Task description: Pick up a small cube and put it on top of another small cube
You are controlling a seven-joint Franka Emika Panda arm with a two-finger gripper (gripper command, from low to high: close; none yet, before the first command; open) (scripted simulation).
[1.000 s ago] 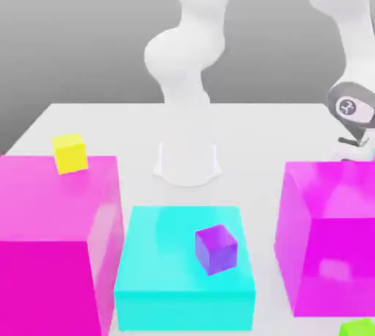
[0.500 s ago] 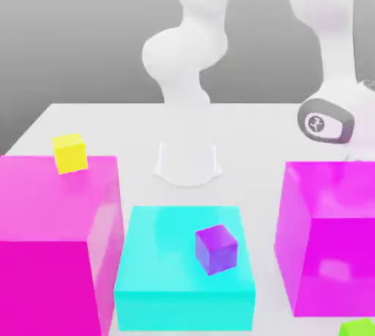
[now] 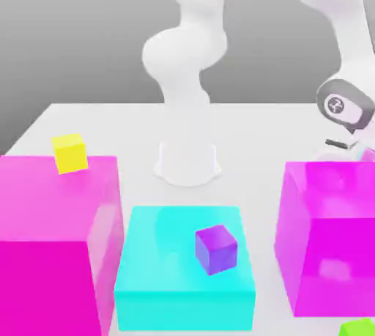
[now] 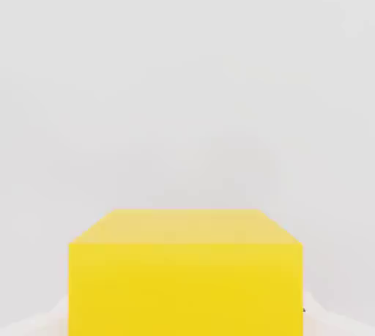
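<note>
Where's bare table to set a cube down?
Bare table lies between the arm's base and the lemon-yellow cube. Near the front it is crowded: magenta blocks flank the cyan block.

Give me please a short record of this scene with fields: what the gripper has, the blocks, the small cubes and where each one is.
gripper: shut on the golden-yellow cube, seen close in the hand view
arm: white, its hand behind the magenta block at the exterior view's right
other magenta block: exterior view's left
lemon-yellow cube: on top of the left magenta block, at its far edge
cyan block: between the magenta blocks
purple cube: on the cyan block
green thing: lower right corner, cut off
table: white
</note>
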